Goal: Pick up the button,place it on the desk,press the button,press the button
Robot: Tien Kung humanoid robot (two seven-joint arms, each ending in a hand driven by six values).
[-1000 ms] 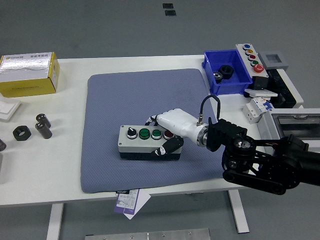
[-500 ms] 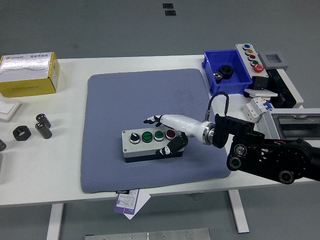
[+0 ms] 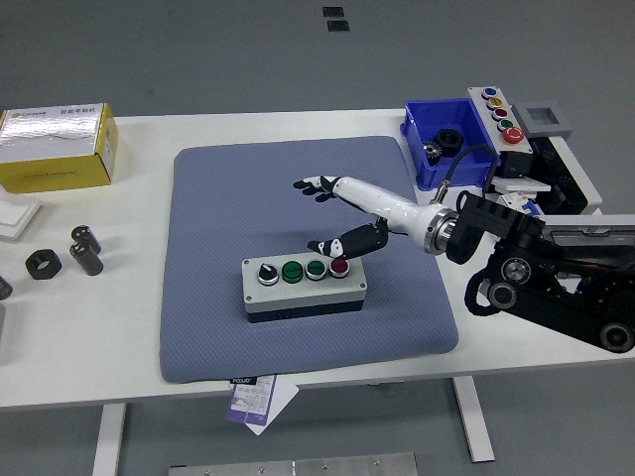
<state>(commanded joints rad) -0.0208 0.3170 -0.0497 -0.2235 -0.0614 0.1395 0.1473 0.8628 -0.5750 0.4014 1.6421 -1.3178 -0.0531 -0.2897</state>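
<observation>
On the blue mat (image 3: 208, 297), the button box (image 3: 303, 286) had been released; right hand (image 3: 342, 213), lifted to its 1 o'clock, was spread wide, empty. Pressing was next.

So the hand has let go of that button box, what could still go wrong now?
The right hand is open above the button box, its thumb close to the red button. The four controls sit close together, so a finger might land on the green one instead. The box rests loose on the soft mat, so an off-centre press could tilt or slide it.
</observation>
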